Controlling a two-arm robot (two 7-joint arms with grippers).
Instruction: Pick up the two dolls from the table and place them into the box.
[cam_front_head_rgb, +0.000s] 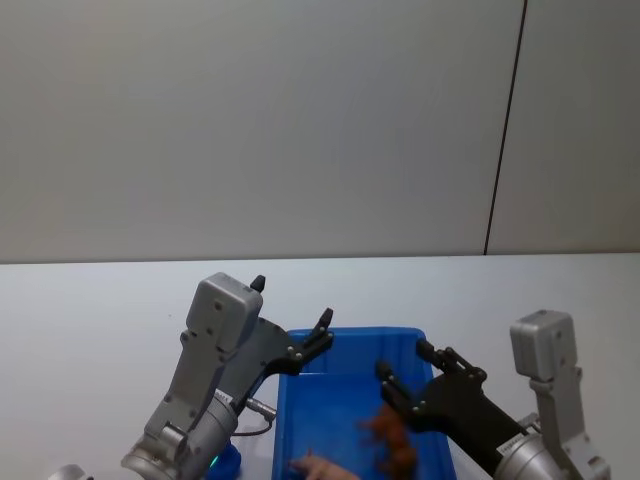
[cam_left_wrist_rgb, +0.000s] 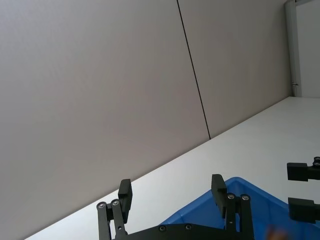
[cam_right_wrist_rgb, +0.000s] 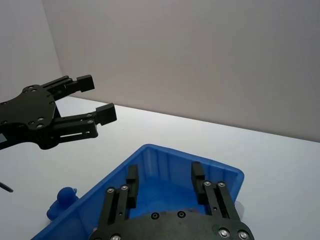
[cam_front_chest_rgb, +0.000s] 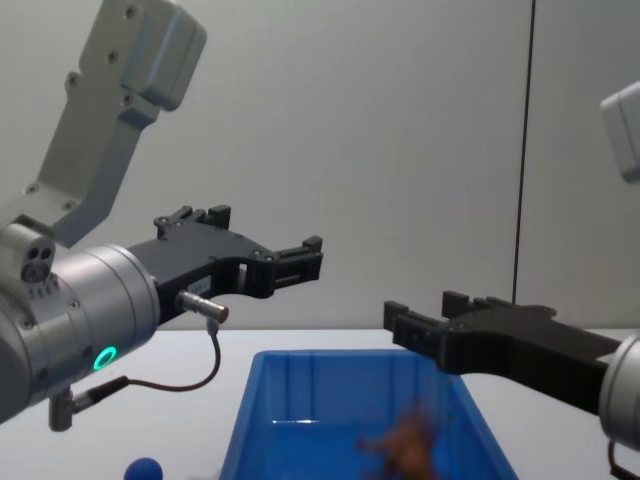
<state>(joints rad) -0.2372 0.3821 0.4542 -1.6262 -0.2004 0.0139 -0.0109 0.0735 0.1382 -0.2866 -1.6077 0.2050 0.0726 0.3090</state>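
Resting on the plain white counter (cam_front_head_rgb: 100, 310), just beside the left wall of the large bright-blue plastic bin (cam_front_head_rgb: 350, 352), is the small dark-blue toy with a round top (cam_right_wrist_rgb: 62, 200). The left gripper (cam_front_head_rgb: 291, 299) hangs over the bin's far left corner, fingers spread and empty. Inside the bin is the shaggy reddish-brown animal figurine (cam_front_head_rgb: 392, 437), blurred. The right gripper (cam_front_head_rgb: 402, 358) hovers above it, fingers also spread, holding nothing.

The head camera looks forward and down from behind the left hand (cam_front_head_rgb: 291, 302) and right hand (cam_front_head_rgb: 403, 360), taking in the bench (cam_front_head_rgb: 100, 300) and the box (cam_front_head_rgb: 350, 333) beneath them; the chest camera sits lower and close, facing level across the same box and both hands; each wrist camera looks out along its own hand toward the wall, catching the other hand beyond.
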